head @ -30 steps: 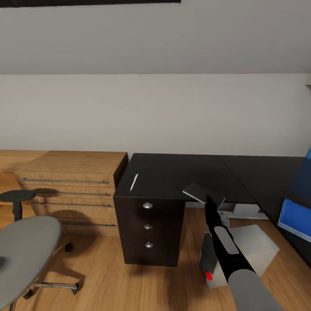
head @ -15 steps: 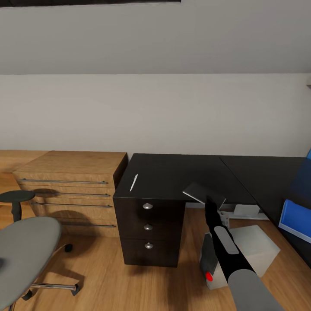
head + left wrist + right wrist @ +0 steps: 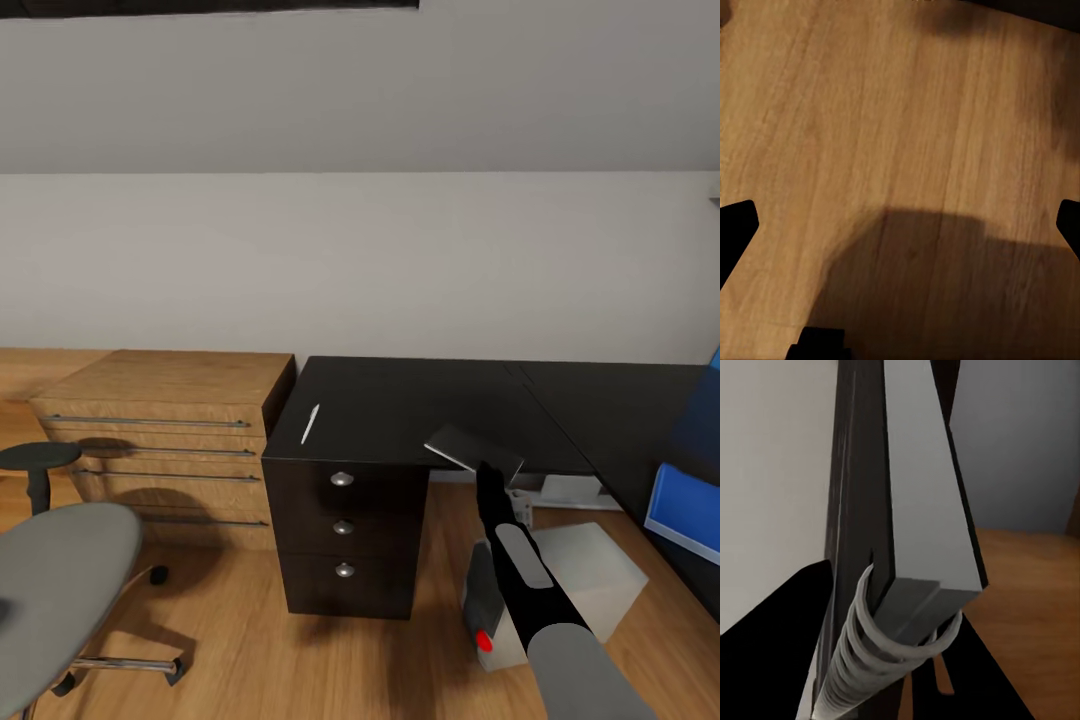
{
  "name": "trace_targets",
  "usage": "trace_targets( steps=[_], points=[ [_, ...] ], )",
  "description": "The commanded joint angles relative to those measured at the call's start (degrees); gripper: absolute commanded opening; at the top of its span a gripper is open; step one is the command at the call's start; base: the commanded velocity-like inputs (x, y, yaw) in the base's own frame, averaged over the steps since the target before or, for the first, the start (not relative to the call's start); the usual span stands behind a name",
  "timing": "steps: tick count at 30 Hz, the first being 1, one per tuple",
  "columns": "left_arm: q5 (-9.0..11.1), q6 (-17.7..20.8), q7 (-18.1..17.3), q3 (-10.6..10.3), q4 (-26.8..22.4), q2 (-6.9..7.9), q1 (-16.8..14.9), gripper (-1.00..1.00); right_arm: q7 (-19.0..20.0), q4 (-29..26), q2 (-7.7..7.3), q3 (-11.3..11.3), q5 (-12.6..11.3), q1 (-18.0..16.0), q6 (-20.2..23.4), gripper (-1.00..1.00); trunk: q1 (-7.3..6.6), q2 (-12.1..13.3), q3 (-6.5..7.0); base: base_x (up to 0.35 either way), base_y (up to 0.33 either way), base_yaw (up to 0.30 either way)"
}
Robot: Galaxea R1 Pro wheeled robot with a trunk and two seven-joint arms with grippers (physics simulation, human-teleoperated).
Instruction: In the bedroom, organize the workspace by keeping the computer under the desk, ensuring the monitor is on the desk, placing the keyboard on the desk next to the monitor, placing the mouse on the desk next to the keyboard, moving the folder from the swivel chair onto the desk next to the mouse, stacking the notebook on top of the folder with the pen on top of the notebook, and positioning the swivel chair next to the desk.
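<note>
A pale wall (image 3: 360, 260) fills the upper half of the head view, with a wooden floor (image 3: 250, 650) across the bottom. The desk (image 3: 400, 405) stretches from the centre to the right edge, its black drawers with silver knobs at centre. The light wooden drawer cabinet (image 3: 165, 420) stands just beside it at the left, and the swivel chair (image 3: 55, 580) sits in the lower left corner. The computer (image 3: 560, 580) stands on the floor under the desk at lower right. The folder (image 3: 685, 510) lies on the desk at the right edge. The right gripper (image 3: 487, 470) reaches up from the lower right, its fingers (image 3: 765, 645) clenched on the spiral edge of the grey notebook (image 3: 472, 447), held over the desk's front edge. The pen (image 3: 311, 422) lies on the desk left of centre. In the left wrist view, the left gripper's fingertips (image 3: 736, 225) stand wide apart over bare floor, holding nothing.
</note>
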Motion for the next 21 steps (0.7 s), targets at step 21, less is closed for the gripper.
trace_targets(
  steps=[21],
  points=[
    [0.44, 0.20, 0.14, -0.19, 0.52, 0.04, 0.02, 1.00, 4.01, -5.17, 0.14, -0.10, -0.88, 1.83, -2.66, -1.00, -4.62, 8.42, 3.73, 0.000, 0.000, 0.000]
  ],
)
